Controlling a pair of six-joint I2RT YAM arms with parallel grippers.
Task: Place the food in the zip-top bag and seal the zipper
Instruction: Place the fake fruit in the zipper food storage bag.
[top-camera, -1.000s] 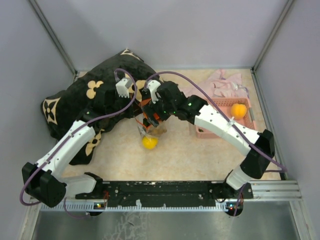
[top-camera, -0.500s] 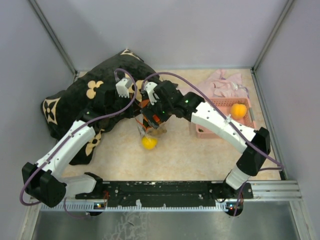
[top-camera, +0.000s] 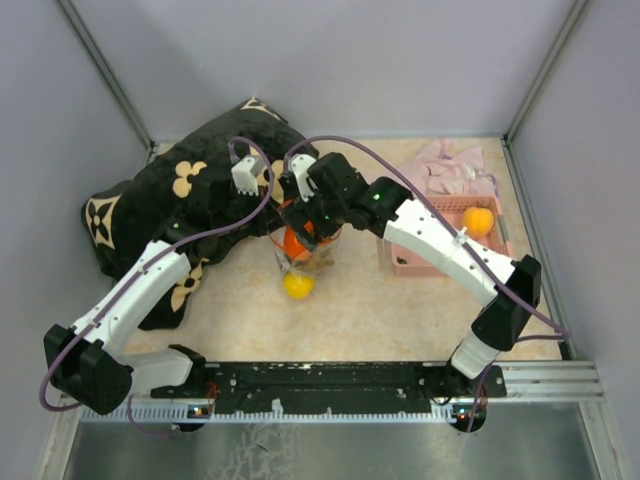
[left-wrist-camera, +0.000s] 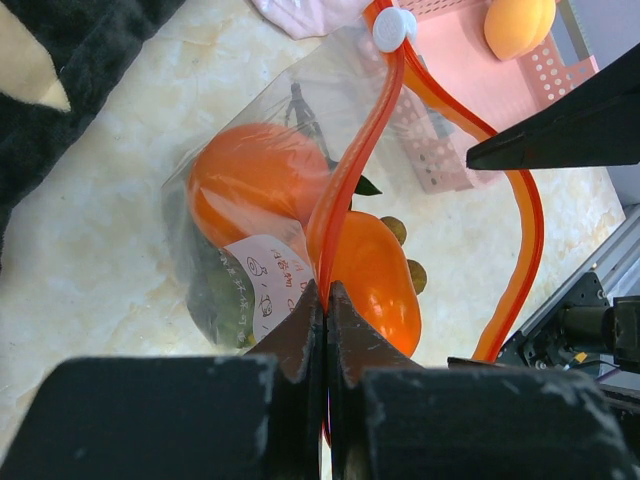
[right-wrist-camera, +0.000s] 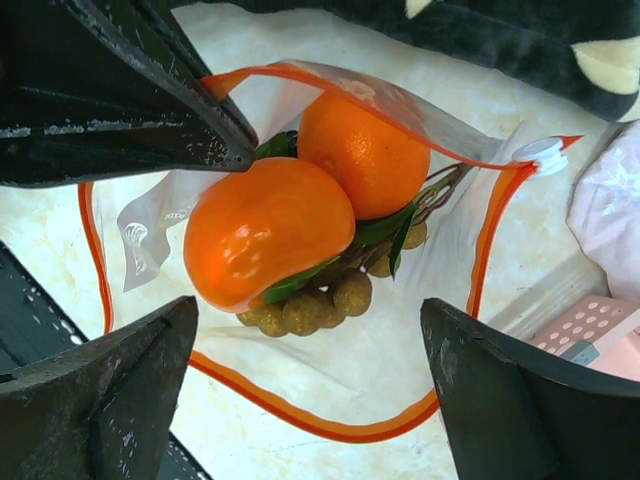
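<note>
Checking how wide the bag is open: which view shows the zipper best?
Right wrist: it looks down into the bag, so the zipper shows as an almost whole open loop. Left wrist shows it from the side, pinched in the left gripper. In the top view the right arm hides most of it.

Three orange fruits (right-wrist-camera: 265, 230) (right-wrist-camera: 365, 150) (top-camera: 478, 220), one lemon (top-camera: 297, 286), one grape bunch (right-wrist-camera: 310, 305), one bag (right-wrist-camera: 140, 235).

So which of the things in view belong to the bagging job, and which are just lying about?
Job:
- zip-top bag, its zipper pinched by the left gripper
- right gripper, open
- glossy orange fruit, round orange and grape bunch, inside the bag
- lemon
- orange in the basket

Lying about:
- pink basket
- pink cloth
- black patterned cushion
</note>
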